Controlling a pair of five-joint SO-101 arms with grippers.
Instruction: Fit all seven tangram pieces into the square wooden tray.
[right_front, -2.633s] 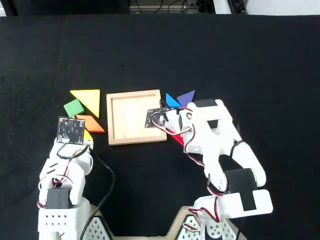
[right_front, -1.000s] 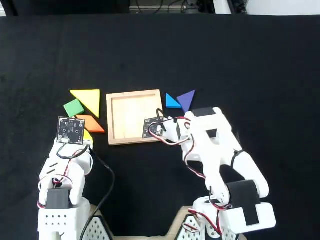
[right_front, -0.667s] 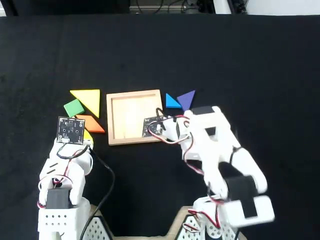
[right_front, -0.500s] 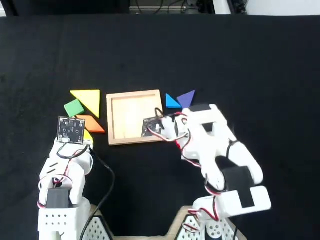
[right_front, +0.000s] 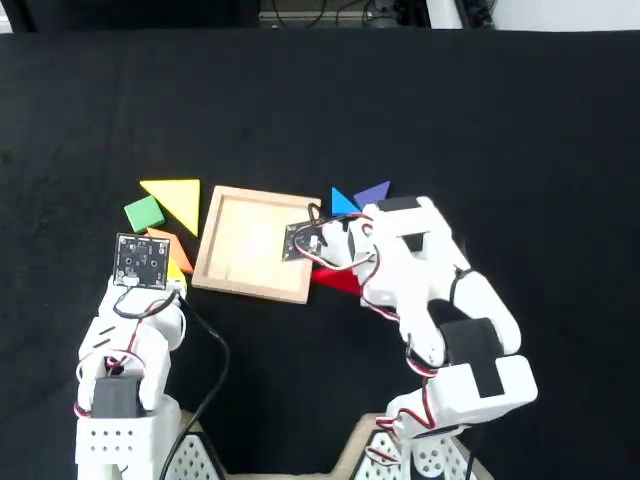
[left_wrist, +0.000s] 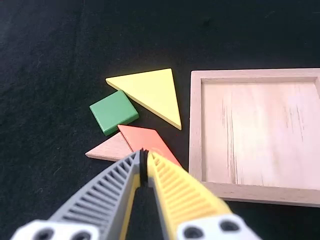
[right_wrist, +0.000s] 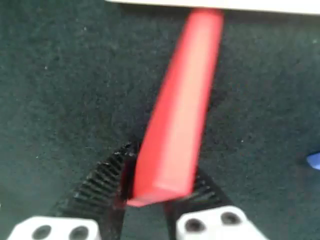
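Right pincer (right_wrist: 160, 172): clamped on the near end of the red piece (right_wrist: 184, 100), one finger on each flat face, so the piece stands on edge.
Red piece: outside the tray (right_front: 250, 291). In the high view it lies at the tray's 4 o'clock, and its far tip reaches the tray's outer wall near that corner.
Red piece and pincer: the piece runs straight out from between the fingers toward the tray.
Tray: bare wood inside, sitting askew to the table edges.
Left pincer (left_wrist: 144, 156): jaws pressed together with nothing between them, hanging over the orange parallelogram (left_wrist: 150, 142).
Left group: at the tray's 9 to 10 o'clock, all off the tray, are the yellow triangle (right_front: 176, 200), green square (right_front: 145, 213), orange parallelogram and a pale triangle (left_wrist: 110, 149).
Right group: the blue triangle (right_front: 343, 202) and purple triangle (right_front: 375, 192) sit at the tray's 2 o'clock, just beside each other.
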